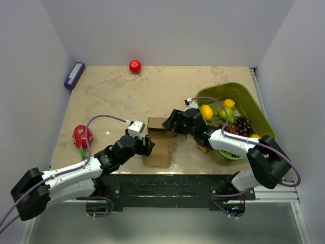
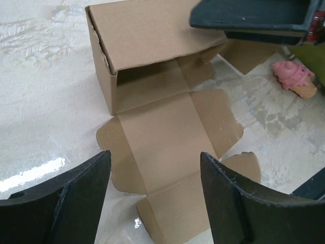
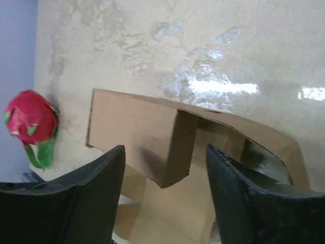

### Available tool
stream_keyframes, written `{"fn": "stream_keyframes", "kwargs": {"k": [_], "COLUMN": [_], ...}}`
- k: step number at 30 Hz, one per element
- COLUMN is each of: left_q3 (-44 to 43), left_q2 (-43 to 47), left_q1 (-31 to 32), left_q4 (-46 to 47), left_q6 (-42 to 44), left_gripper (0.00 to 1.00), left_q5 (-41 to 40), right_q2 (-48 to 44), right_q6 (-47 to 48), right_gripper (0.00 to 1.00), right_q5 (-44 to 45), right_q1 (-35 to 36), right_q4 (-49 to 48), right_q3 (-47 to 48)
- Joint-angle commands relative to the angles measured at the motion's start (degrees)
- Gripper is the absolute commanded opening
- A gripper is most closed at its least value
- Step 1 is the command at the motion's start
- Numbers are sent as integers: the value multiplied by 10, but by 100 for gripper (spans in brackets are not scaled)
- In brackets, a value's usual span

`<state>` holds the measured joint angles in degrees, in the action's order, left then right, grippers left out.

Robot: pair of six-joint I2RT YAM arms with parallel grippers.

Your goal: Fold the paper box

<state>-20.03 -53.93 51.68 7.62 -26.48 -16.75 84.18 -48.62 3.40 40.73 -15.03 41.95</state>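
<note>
Beige, marbled worktop [image 1: 111,96] carrying 6 things. A brown paper box [image 1: 159,150], half folded with its flaps spread flat, sits at centre near the front edge. A red apple [image 1: 135,66] lies at the far edge, a purple box [image 1: 74,75] in the far left corner, a dragon fruit [image 1: 82,135] at left, a green basket [image 1: 257,109] at right, and a pink ice-cream toy [image 2: 293,77] near the paper box.

Robot lab cell: plain white walls [image 1: 167,30] enclosing a tabletop [image 1: 111,96].

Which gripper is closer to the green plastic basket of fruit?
Right. The right gripper is at the far end of the brown cardboard paper box, just left of the green basket; the left gripper is at the box's near left side, farther off.
</note>
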Motion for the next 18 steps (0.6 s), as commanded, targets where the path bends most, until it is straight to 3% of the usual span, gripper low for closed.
{"fn": "stream_keyframes", "kwargs": {"k": [1,5,11,13,14,18], "left_q3": [-3,7,39,44,51,66], "left_q2": [-1,8,-26,-45,-48,-62], "left_q1": [-10,-11,-11,-11,-11,-11], "left_q4": [9,28,100,119,129,165], "left_q6": [-24,-33,-47,-53,-54,-55], "left_gripper": [73,69,64,59,57,53], "left_q5": [-14,9,63,67,70,52], "right_q2": [-49,-89,-116,-105,-99,-68], "right_q6": [93,105,112,103,102,100], "right_gripper": [75,72,54,42,31,17], "right_q5": [24,40,128,125,124,126], "right_q1": [-1,8,108,116,124,138], "right_q4": [106,137,198,197,195,193], "right_q3": [23,11,15,16,16,20]}}
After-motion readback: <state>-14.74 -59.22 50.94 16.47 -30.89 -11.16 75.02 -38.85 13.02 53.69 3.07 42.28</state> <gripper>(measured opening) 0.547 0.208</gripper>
